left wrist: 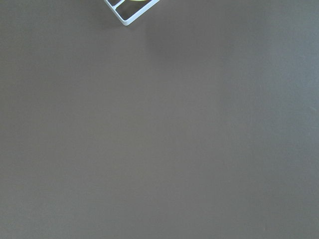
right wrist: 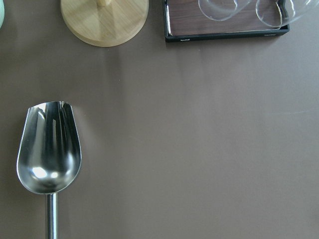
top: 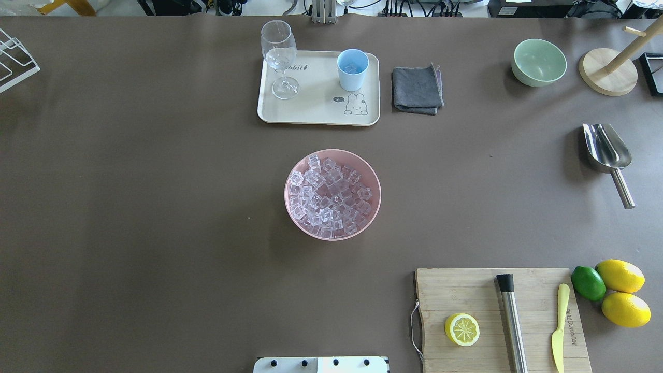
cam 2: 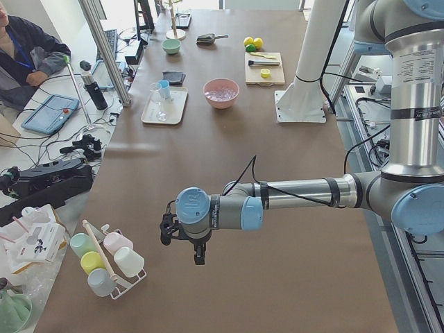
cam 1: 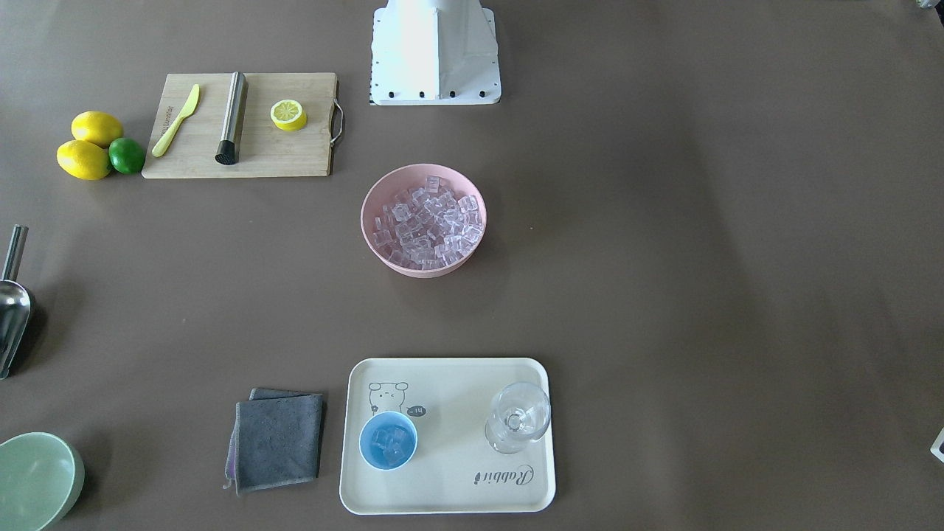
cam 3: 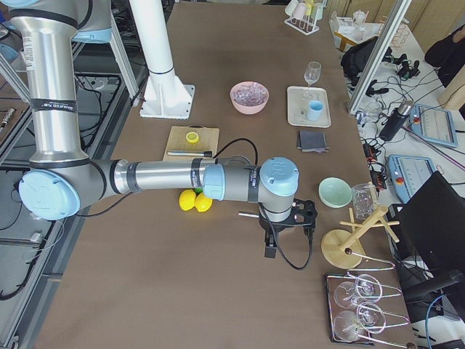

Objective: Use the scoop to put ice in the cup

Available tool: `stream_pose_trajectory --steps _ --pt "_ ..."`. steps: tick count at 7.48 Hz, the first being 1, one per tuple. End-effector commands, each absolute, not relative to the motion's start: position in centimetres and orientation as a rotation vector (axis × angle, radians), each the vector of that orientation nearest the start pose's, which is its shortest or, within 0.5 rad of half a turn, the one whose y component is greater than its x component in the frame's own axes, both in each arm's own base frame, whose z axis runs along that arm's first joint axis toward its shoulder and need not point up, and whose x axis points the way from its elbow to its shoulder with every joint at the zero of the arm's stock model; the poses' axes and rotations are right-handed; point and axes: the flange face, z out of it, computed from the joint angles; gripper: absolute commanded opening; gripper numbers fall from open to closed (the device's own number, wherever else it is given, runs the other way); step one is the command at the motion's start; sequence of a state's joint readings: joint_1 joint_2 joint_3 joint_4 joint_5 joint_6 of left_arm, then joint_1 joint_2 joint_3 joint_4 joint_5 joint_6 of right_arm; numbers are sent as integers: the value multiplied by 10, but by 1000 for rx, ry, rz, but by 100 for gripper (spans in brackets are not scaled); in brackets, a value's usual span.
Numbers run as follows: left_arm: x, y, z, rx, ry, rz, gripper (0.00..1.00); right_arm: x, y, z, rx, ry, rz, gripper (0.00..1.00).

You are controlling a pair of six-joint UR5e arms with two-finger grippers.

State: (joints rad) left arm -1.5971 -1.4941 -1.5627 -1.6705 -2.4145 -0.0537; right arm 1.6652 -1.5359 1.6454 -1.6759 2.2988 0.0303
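Observation:
The ice (top: 329, 198) fills a pink bowl (top: 374, 182) at the table's middle, also in the front view (cam 1: 426, 223). The light-blue cup (top: 352, 70) stands on a cream tray (top: 316, 106) and holds a few cubes (cam 1: 389, 440). The silver scoop (top: 606, 151) lies empty on the table at the far right, and shows in the right wrist view (right wrist: 49, 155). My right gripper (cam 3: 303, 216) hovers over bare table beside the scoop. My left gripper (cam 2: 166, 229) hovers over bare table at the left end. Both show only in the side views, and they are open.
A stemmed glass (top: 280, 58) shares the tray. A grey cloth (top: 417, 90), a pale green bowl (top: 538, 62) and a wooden stand (top: 608, 71) lie at the far right. A cutting board (top: 501, 321) holds a lemon half, steel cylinder and knife, with lemons and a lime (top: 588, 283) beside it.

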Motion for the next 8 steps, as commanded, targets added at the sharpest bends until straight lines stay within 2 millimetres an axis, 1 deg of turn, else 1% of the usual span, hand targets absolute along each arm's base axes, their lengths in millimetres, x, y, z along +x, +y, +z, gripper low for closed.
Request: stream_pose_trajectory --steps 1,4,6,8 --pt "-67 -459 684 -1 845 -60 98 111 -488 626 14 -760 116 100" --pt "-62 -459 684 -6 845 -51 98 109 -490 625 16 -757 110 100" --pt "-47 -467 682 -18 845 -25 98 108 -492 623 17 -756 107 100" --pt "-46 -468 683 -17 845 -19 98 106 -492 622 18 -758 104 100"
